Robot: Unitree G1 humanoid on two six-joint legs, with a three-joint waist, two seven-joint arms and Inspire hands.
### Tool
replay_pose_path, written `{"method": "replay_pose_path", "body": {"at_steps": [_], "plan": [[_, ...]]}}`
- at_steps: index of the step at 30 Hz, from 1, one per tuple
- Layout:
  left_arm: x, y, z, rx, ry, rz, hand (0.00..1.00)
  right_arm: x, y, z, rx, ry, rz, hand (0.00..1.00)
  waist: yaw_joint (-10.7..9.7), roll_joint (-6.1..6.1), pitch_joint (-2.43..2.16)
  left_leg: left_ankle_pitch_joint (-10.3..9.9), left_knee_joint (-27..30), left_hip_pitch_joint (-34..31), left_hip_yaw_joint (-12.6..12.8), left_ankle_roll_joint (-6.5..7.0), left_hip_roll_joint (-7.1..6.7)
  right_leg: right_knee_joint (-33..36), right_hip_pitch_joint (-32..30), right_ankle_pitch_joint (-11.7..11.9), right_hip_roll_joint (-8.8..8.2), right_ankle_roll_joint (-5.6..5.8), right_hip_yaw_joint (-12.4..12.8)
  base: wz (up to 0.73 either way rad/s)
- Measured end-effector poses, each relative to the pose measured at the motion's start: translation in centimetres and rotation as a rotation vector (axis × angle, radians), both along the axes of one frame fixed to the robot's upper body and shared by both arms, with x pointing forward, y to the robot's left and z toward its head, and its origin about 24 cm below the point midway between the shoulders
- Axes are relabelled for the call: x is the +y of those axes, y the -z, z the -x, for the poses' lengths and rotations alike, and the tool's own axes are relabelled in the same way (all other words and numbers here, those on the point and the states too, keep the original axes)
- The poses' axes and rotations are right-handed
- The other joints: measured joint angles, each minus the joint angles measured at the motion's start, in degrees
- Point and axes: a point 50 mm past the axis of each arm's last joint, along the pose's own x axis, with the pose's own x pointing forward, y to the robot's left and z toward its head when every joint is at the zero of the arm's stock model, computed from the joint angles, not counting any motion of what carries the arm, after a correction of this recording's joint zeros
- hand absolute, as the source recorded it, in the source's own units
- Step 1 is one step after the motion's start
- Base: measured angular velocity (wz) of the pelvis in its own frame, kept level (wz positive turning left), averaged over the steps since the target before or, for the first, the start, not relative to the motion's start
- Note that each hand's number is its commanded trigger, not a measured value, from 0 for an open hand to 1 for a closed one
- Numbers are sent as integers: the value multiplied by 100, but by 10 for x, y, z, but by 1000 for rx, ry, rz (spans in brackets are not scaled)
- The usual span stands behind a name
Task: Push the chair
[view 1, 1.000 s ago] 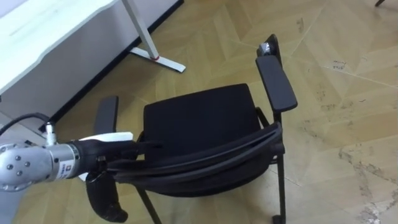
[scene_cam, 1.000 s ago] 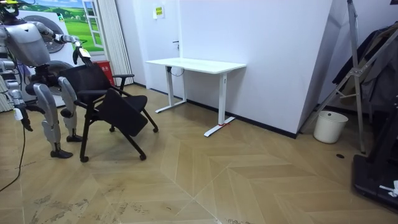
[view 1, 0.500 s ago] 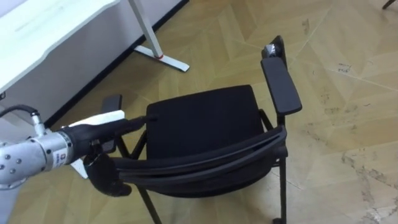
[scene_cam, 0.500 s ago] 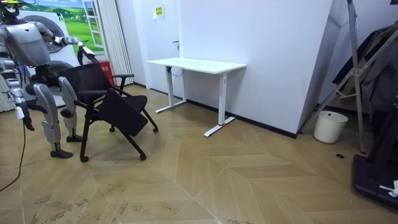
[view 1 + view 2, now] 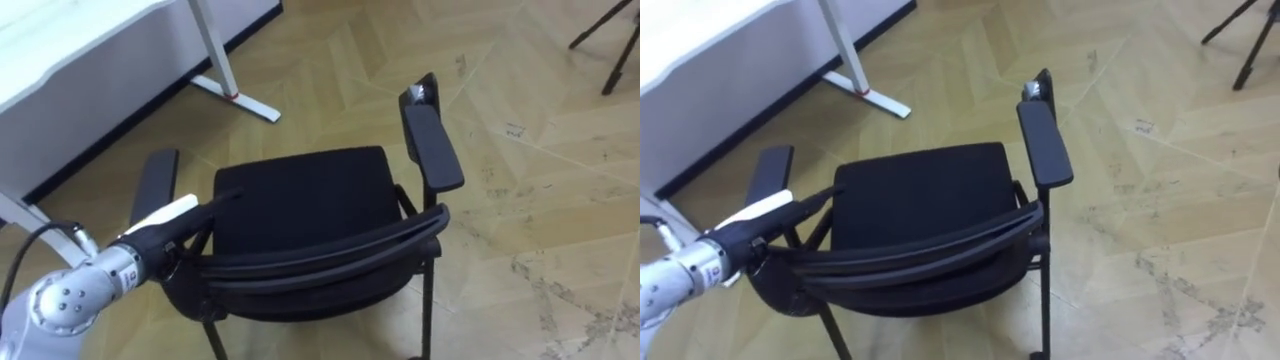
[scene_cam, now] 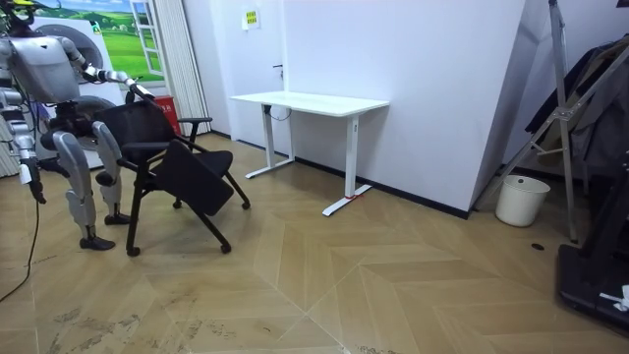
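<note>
A black chair with two padded armrests stands right in front of me, its curved backrest nearest me. My left hand lies at the left end of the backrest's top, its dark fingers stretched straight out over the seat. In the room view I stand behind the chair with the left hand held out to it. My right hand hangs at my side on the room view's left, too small to read.
A white desk stands beyond the chair to the left, one leg's foot on the wooden floor. Dark stand legs show at the far right. In the room view a white bin sits by the wall.
My left hand has shifted a little along the backrest's left end and now lies higher on it. The eye views have shifted. In the room view the chair stays in place.
</note>
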Motion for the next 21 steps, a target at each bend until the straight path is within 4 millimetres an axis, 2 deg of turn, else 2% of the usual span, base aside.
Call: {"method": "replay_pose_path", "body": {"at_steps": [4, 11, 12, 13, 14, 15, 16, 21], "plan": [[1, 7, 1, 8, -11, -15, 0, 1, 0, -2, -4, -3, -1, 0, 1, 22, 13, 0, -3, 119, 165, 0, 12, 4, 19, -35, 9, -1, 94, -9], [0, 12, 1, -14, -21, -31, 0, 0, 0, -2, 2, -3, 9, 0, -47, 21, 14, 0, -11, 139, 178, 0, 7, 19, 39, -32, 3, 7, 121, 0], [-1, 12, 0, -17, -20, -38, 19, 0, 0, -2, 2, -3, 15, 0, -52, 22, 14, 0, -11, 138, 179, 0, 7, 19, 38, -32, 1, 7, 118, 4], [-1, 13, 0, -19, -19, -40, 31, 0, -1, -2, 1, -3, 17, 0, -52, 22, 15, 0, -11, 136, 179, 0, 8, 21, 34, -31, 2, 8, 122, 0], [-1, 13, 0, -21, -18, -41, 70, 0, -1, -3, 0, -3, 18, 0, -55, 22, 15, 0, -11, 130, 180, 0, 8, 21, 32, -31, 3, 8, 122, 0], [-1, 13, 0, -25, -18, -42, 87, 0, -1, -4, -3, -4, 20, 0, -60, 22, 15, 0, -11, 123, 183, 1, 8, 22, 23, -30, 3, 9, 122, 0], [-1, 13, 0, -28, -17, -42, 100, -1, -1, -4, -3, -4, 21, 0, -52, 22, 16, 0, -11, 125, 192, 1, 8, 25, 18, -30, 3, 10, 129, 0], [-3, 11, 2, -31, 20, -61, 100, -2, -2, -4, -3, -1, 31, 0, -46, 36, 22, 0, -11, 122, 191, 1, 7, 14, 14, -28, -2, 12, 129, 0]]}}
